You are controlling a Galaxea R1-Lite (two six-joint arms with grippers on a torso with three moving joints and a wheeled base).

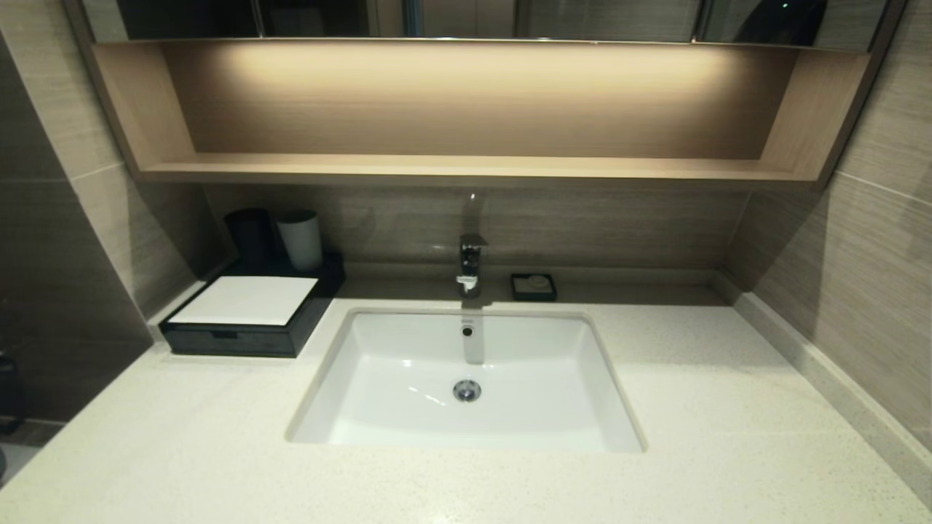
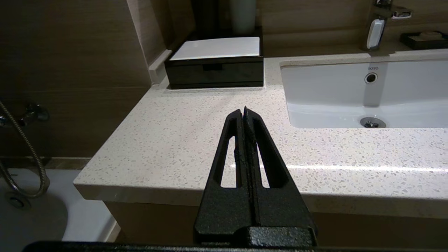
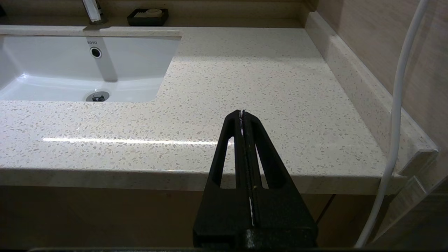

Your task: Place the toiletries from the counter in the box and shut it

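The black box (image 1: pixel 247 318) with its white top panel stands at the counter's (image 1: pixel 182 451) back left, its front drawer pushed in; it also shows in the left wrist view (image 2: pixel 215 66). No plastic-wrapped toiletries are in view on the counter. My left gripper (image 2: pixel 244 111) is shut and empty, held in front of the counter's left front edge, well short of the box. My right gripper (image 3: pixel 241 113) is shut and empty, held in front of the counter's right front edge. Neither gripper shows in the head view.
A white sink (image 1: pixel 466 382) is set in the middle, with a faucet (image 1: pixel 471 266) behind it and a small dark soap dish (image 1: pixel 534 287) to its right. A black cup (image 1: pixel 250 236) and a white cup (image 1: pixel 301 239) stand behind the box. A wooden shelf (image 1: pixel 466 169) hangs above.
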